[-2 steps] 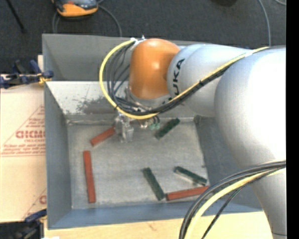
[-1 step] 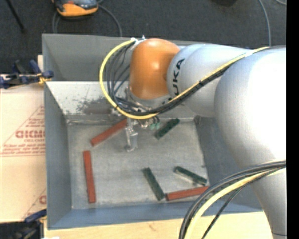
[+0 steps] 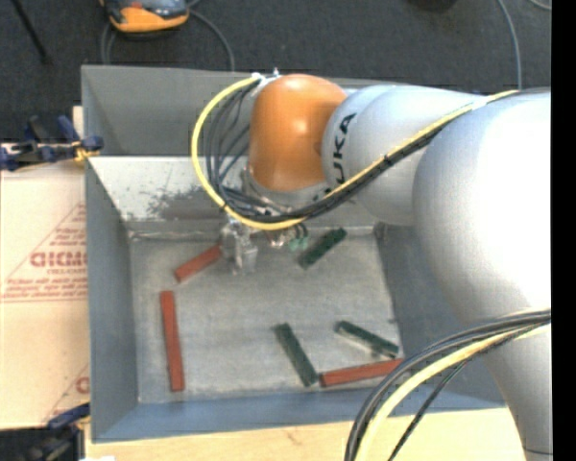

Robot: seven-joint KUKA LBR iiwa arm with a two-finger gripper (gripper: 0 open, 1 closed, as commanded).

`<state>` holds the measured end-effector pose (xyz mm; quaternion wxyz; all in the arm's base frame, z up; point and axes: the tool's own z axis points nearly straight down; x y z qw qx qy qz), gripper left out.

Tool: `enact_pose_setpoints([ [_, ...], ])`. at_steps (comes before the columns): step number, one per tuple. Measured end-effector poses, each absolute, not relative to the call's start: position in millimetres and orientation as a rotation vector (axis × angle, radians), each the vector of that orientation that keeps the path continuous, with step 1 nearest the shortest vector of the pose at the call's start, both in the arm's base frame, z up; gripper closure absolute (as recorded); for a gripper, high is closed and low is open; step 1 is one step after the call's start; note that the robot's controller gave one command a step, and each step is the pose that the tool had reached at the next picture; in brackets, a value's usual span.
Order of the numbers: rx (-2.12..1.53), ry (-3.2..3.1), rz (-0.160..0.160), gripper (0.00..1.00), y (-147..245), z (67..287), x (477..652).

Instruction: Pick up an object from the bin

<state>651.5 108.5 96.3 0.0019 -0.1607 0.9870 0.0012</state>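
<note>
Near the back of the bin's (image 3: 110, 286) floor, your gripper (image 3: 240, 251) hangs low beneath the orange cover (image 3: 286, 133) on the wrist, with yellow and dark cables (image 3: 211, 161) looped round it. You cannot tell from this view how far it is open, nor whether it has hold of anything.

Just to its left you see a short red stick (image 3: 199, 264), lying flat and tilted, its higher right end close beside the gripper. You cannot tell whether the two touch. This is the thing nearest to the gripper.

On the gripper's other side, a little apart, a green stick (image 3: 322, 246) lies tilted by the back wall, its upper end partly under the arm (image 3: 442, 181).

Well apart from these, a long red stick (image 3: 172, 339) lies along the foot of the left wall, running from the middle of the floor toward the front.

Toward the front you have three more. A dark green stick (image 3: 296, 353) slants down to the right. A smaller green stick (image 3: 368, 337) sits to its right, near the arm's edge. A third red stick (image 3: 360, 375) lies along the front wall, its left end right at the lower end of the dark green stick.
</note>
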Motion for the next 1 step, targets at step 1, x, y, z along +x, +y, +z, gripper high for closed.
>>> enact_pose_setpoints([
  [1, -0.504, 3.097, 0.004, 0.0, 108.5, 96.3, 651.5],
])
